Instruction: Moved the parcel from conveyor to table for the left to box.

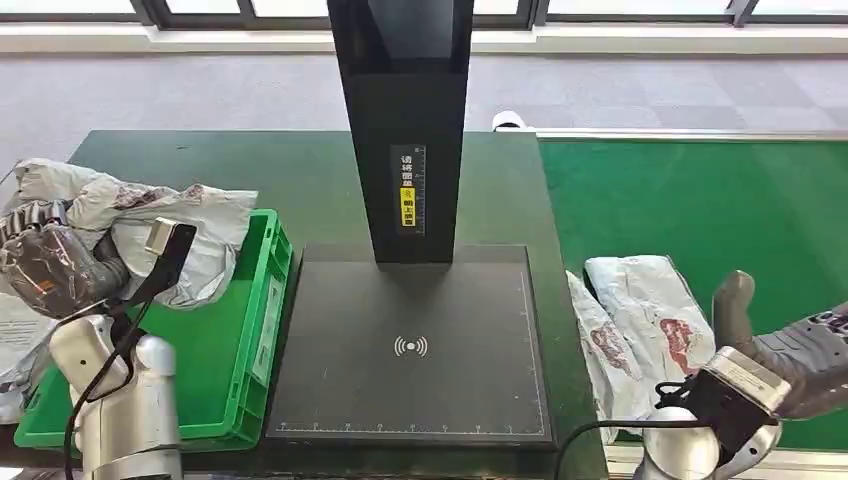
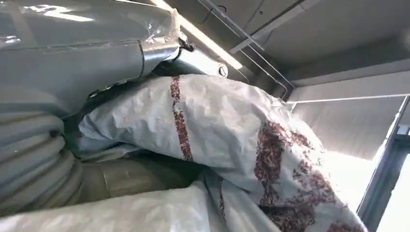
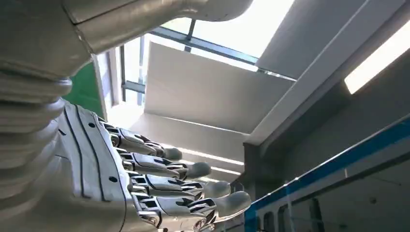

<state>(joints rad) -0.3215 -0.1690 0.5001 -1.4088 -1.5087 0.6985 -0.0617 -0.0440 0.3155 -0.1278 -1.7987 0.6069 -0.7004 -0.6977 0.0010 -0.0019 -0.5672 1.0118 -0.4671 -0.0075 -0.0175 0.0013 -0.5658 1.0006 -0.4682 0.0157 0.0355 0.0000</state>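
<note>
The green conveyor (image 1: 700, 200) runs on the right; the dark table (image 1: 300, 180) carries a black scanner stand (image 1: 410, 340) and a green box (image 1: 235, 340); two parcels lie at the conveyor's near edge beside the right hand (image 1: 790, 345), fingers spread, empty; the left hand (image 1: 50, 265) grips another parcel (image 1: 150, 215) over the box.

Daylight floods in from the windows (image 1: 420, 10) along the far wall, so the head view is bright and even, with soft shadows on the dark table (image 1: 310, 180). Both wrist views tilt upward into glaring ceiling light strips (image 3: 377, 58); near surfaces there are blurred.
</note>
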